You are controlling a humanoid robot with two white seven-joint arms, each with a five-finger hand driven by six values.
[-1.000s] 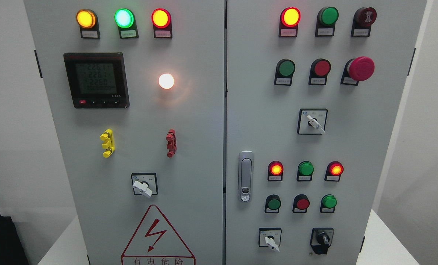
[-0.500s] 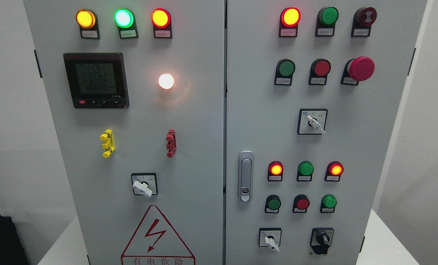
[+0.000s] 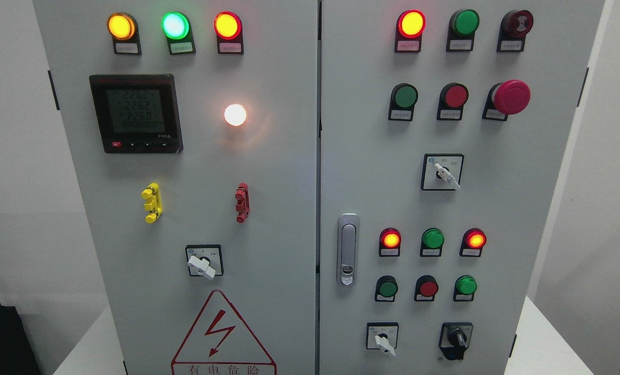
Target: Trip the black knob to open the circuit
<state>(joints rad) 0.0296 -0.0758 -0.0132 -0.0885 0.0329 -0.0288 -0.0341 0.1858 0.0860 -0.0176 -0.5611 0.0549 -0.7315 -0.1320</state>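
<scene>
White tabletop [image 3: 536, 346] visible at bottom, both sides of cabinet. Grey two-door electrical cabinet [image 3: 289, 172] stands upright on it, filling most of view. Black box with short antenna [image 3: 0, 336] at lower left edge; whether it rests on tabletop or beside it, cannot tell.

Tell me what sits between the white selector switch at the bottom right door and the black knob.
Nothing: head view shows bare grey panel between white switch and black knob.

Electrical test room: control cabinet [image 3: 289, 182]
</scene>
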